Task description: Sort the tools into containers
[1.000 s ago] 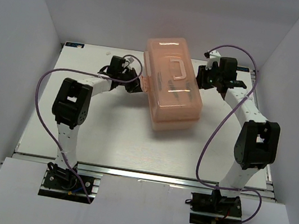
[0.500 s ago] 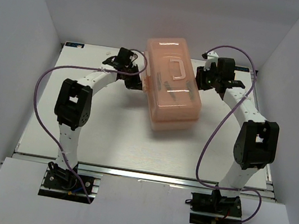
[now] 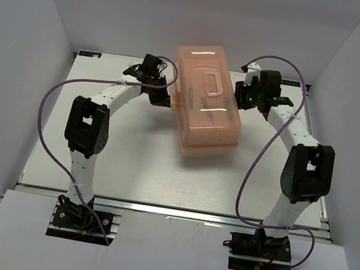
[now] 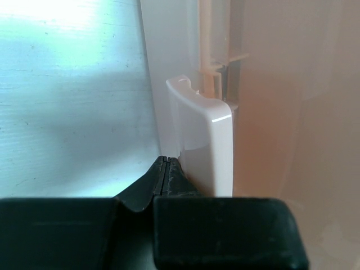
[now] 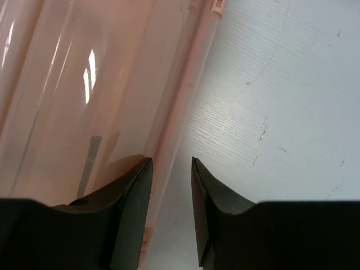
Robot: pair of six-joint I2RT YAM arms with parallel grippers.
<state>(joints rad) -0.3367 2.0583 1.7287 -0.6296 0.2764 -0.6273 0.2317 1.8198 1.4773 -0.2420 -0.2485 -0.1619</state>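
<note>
The salmon-pink toolbox [image 3: 206, 105] stands shut in the middle of the table, lid handle on top. My left gripper [image 3: 164, 97] is shut and empty, its tips [image 4: 167, 161] right beside the white latch [image 4: 207, 140] on the box's left side. My right gripper [image 3: 245, 99] is open at the box's right side. In the right wrist view its jaws [image 5: 171, 164] stand astride the box's lower rim [image 5: 179, 112]. A dark tool handle [image 5: 90, 160] shows dimly through the box wall. The other tools are hidden inside or out of view.
The white table [image 3: 128, 161] runs from the box to the near edge. White walls close the left, right and back sides. Purple cables loop over both arms.
My left wrist has turned, with the gripper tips still beside the latch. My right gripper has shifted slightly towards the box. The toolbox has not moved.
</note>
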